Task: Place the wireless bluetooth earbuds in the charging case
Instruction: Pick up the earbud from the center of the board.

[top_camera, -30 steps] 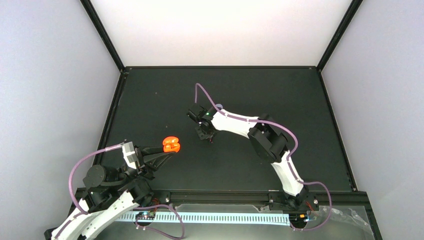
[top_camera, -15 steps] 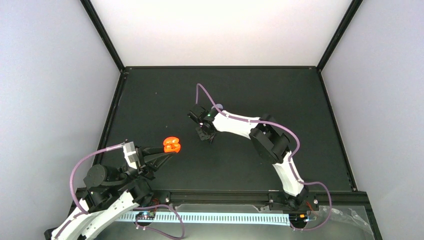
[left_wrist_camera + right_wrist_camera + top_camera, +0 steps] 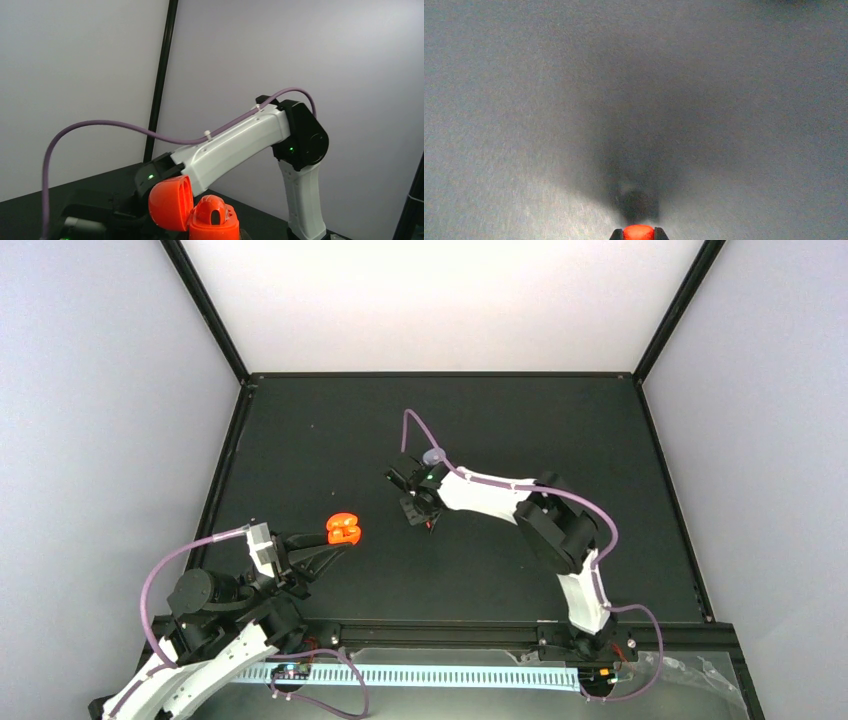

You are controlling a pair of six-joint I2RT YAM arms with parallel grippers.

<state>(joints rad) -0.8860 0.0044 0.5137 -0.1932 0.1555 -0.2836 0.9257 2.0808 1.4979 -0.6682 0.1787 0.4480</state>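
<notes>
A red-orange charging case [image 3: 343, 529] is held off the black table, with my left gripper [image 3: 338, 541] shut on its base. In the left wrist view the case [image 3: 215, 224] has its lid [image 3: 169, 202] swung open to the left, and a rounded red hump with a dark slot rises from the base. My right gripper [image 3: 424, 519] hangs over the table's middle, right of the case and apart from it. The right wrist view shows it [image 3: 638, 235] shut on a small red-orange earbud [image 3: 638, 232], just above the mat.
The black table [image 3: 500, 420] is ringed by a black frame and pale walls. My right arm [image 3: 240, 145] fills the space behind the case in the left wrist view. A purple cable [image 3: 410, 430] loops above the right wrist.
The right gripper has shifted a little right and toward the near side, its jaws tightening on the earbud. The left arm and the case have held still.
</notes>
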